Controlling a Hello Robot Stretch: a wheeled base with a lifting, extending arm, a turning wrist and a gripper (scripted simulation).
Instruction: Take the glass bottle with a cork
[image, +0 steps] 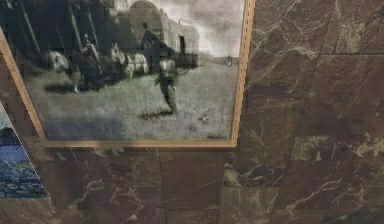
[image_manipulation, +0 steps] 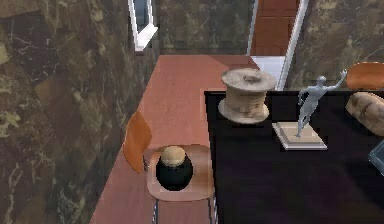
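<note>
Forward view: you face a dark marble wall (image: 310, 120) at close range, with a framed painting (image: 130, 70) of riders and horses hung on it and a second picture (image: 15, 160) at the left edge. Parking nose-on to the wall looks deliberate, since it turns your reaching side toward the furniture. Arm side view: a black table (image_manipulation: 280, 190) carries a tan pot (image_manipulation: 246, 95), a grey statue (image_manipulation: 305, 115) on a pale base and a brown lump (image_manipulation: 365, 110) at the right edge. The pot and statue stand upright, the lump lies on its side, all well apart, as display pieces would. An orange chair (image_manipulation: 138, 142) is drawn up against the table's near corner. On its seat stands a dark, round-bodied vessel with a tan stopper, by shape and colour most likely the bottle (image_manipulation: 172, 170). It sits low in the picture, left of the middle, just beside the table's edge and below its top. You cannot tell the gripper's state from these frames. The bottle appears to lie slightly ahead of the arm's line of reach, so a short drive forward and a low lift would probably come before any reach.
</note>
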